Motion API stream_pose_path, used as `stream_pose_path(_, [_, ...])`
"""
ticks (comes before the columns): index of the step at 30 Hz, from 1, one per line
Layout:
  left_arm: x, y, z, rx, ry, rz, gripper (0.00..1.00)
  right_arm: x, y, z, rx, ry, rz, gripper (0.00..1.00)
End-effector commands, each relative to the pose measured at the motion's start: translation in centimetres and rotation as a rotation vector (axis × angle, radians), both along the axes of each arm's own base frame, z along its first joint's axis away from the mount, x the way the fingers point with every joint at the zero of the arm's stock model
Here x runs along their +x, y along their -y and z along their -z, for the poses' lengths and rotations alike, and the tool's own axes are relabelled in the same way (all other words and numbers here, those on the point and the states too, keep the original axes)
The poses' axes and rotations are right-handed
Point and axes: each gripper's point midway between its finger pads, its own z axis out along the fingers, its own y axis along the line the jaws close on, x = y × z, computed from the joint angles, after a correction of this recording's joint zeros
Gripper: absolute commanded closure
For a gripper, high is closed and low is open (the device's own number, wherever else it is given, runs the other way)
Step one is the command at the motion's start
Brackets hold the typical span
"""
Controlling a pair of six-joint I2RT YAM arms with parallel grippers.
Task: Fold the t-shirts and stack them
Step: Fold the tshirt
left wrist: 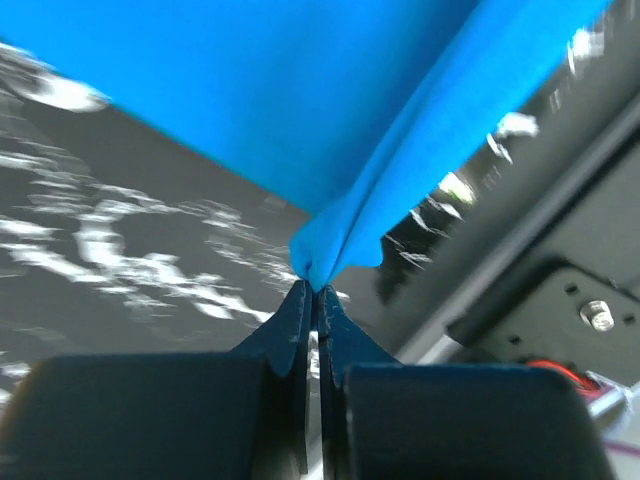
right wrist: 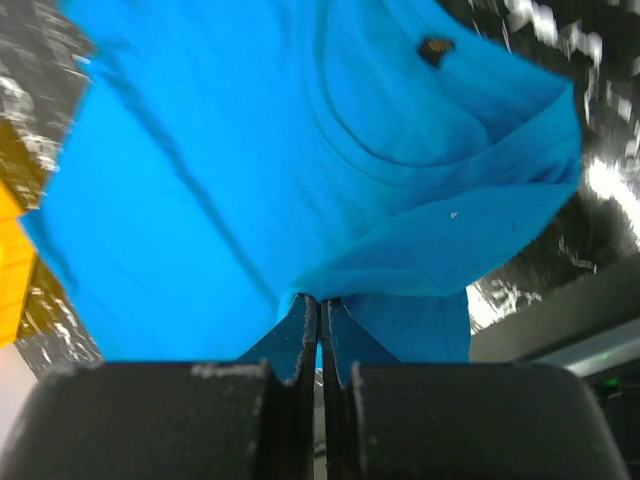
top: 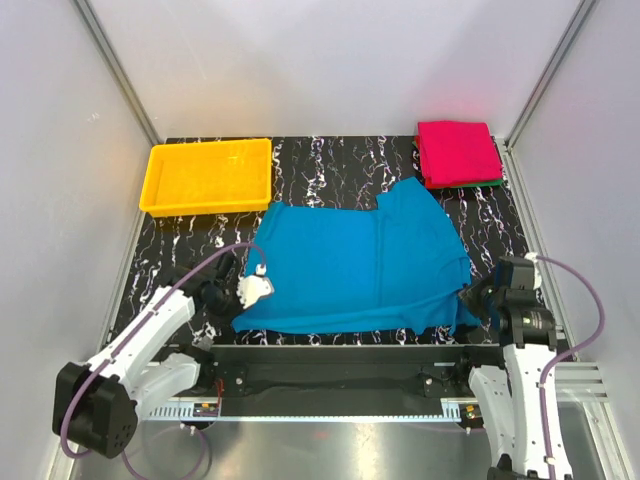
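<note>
The left gripper (top: 254, 290) and right gripper (top: 472, 297) each pinch shut on a near corner of the teal shirt (top: 350, 265), spread on the table (top: 330, 160); raising both evenly, hem taut, should give a straight fold.

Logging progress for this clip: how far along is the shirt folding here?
Done: a magenta-pink t-shirt lies folded at the far right corner on top of a dark green t-shirt, only its edge showing. In hand: the teal-blue t-shirt lies spread out, with the left gripper and the right gripper each shut on a near edge of it. Left: folding it and stacking it on the pile.
</note>
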Motion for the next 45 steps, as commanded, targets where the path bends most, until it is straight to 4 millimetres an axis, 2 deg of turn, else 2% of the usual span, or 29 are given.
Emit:
stream_pose_path(1, [-0.3,-0.6,1.1,0.044,-0.021,0.023,1.0,0.2,-1.0,2.2,0.106,-0.042,0.042,1.0])
stream_pose_path(4, [0.8,-0.5,0.8,0.055,-0.008,0.018,1.0,1.2,-1.4,4.0,0.133,-0.05,0.037,1.0])
stream_pose_path(7, [2.9,0.0,0.3,0.062,0.012,-0.011,1.0,2.4,-0.3,5.3,0.083,-0.069,0.06,1.0])
stream_pose_path(8, [4.1,0.2,-0.2,0.062,0.039,-0.034,1.0,2.8,0.1,5.2,0.06,-0.065,0.063,1.0])
stream_pose_path(10, [5.1,0.2,0.2,0.082,0.034,-0.057,1.0,3.8,0.6,5.3,0.033,-0.059,0.062,1.0])
stream_pose_path(11, [6.4,0.5,-0.2,0.078,0.069,-0.076,1.0,4.2,1.2,5.5,0.01,-0.057,0.082,1.0])
stream_pose_path(15, [8.8,1.3,-0.3,0.076,0.07,-0.108,1.0,6.5,2.6,5.7,-0.048,-0.043,0.113,1.0])
stream_pose_path(17, [10.1,1.5,-0.6,0.078,0.096,-0.122,1.0,7.0,3.6,6.4,-0.099,-0.079,0.122,1.0])
stream_pose_path(19, [10.6,1.5,0.1,0.093,0.087,-0.125,1.0,7.7,4.5,6.2,-0.154,-0.084,0.12,1.0])
stream_pose_path(23, [12.2,2.0,0.5,0.098,0.088,-0.136,1.0,8.8,4.8,7.3,-0.185,-0.134,0.084,1.0])
stream_pose_path(27, [13.1,2.1,0.9,0.114,0.084,-0.144,1.0,9.5,5.4,7.3,-0.227,-0.15,0.073,1.0])
stream_pose_path(31, [13.8,1.9,1.1,0.129,0.1,-0.146,1.0,9.8,5.1,8.0,-0.215,-0.163,0.056,1.0])
stream_pose_path(33, [14.4,2.1,0.9,0.125,0.109,-0.154,0.92,10.0,5.1,8.4,-0.21,-0.173,0.05,1.0])
stream_pose_path(35, [15.0,2.4,0.6,0.112,0.119,-0.167,0.72,10.6,4.9,8.5,-0.204,-0.179,0.036,0.66])
stream_pose_path(36, [15.1,2.5,0.6,0.111,0.119,-0.175,0.46,10.6,4.9,8.4,-0.206,-0.195,0.028,0.49])
stream_pose_path(37, [15.3,2.6,0.5,0.106,0.123,-0.182,0.35,10.4,5.3,8.7,-0.222,-0.231,0.042,0.23])
stream_pose_path(38, [16.0,2.0,-0.3,0.135,0.155,-0.22,0.32,11.1,5.8,7.5,-0.239,-0.228,0.059,0.16])
stream_pose_path(39, [16.4,1.7,-0.7,0.145,0.172,-0.241,0.3,10.0,6.2,7.5,-0.252,-0.289,0.074,0.09])
stream_pose_path(40, [16.6,1.5,-1.2,0.15,0.189,-0.26,0.3,9.6,7.5,7.0,-0.304,-0.315,0.124,0.03])
stream_pose_path(41, [16.8,1.2,-1.9,0.157,0.205,-0.294,0.29,9.8,8.0,5.7,-0.322,-0.309,0.142,0.0])
stream_pose_path(43, [16.7,1.0,-3.0,0.14,0.228,-0.323,0.3,8.6,8.3,5.1,-0.325,-0.332,0.146,0.0])
stream_pose_path(45, [14.9,2.0,-3.2,0.071,0.193,-0.284,0.32,7.2,7.8,5.6,-0.274,-0.361,0.158,0.0])
